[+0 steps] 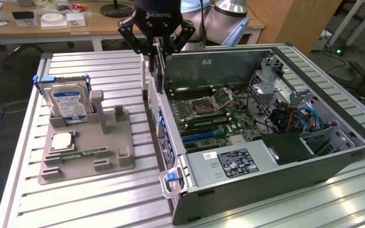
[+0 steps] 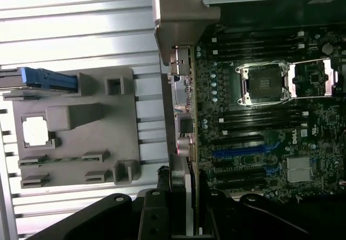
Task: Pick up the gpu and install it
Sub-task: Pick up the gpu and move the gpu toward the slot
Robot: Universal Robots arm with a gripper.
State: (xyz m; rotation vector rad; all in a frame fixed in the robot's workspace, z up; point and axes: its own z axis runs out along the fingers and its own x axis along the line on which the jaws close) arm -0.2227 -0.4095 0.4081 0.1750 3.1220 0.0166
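The gpu hangs edge-down in my gripper, which is shut on its upper edge. The card is a thin dark board with a silver bracket at one end. It hovers over the open computer case's side wall, the one nearest the grey holder, above the motherboard. In the wrist view the gpu shows edge-on between the fingers, running along the motherboard's edge. The blue expansion slots lie beside it, closer to the fingers than the CPU socket.
A grey holder sits on the slatted table at the exterior view's left. It carries a hard drive, a CPU chip and a memory stick. The case's power supply and drive cage fill its near end.
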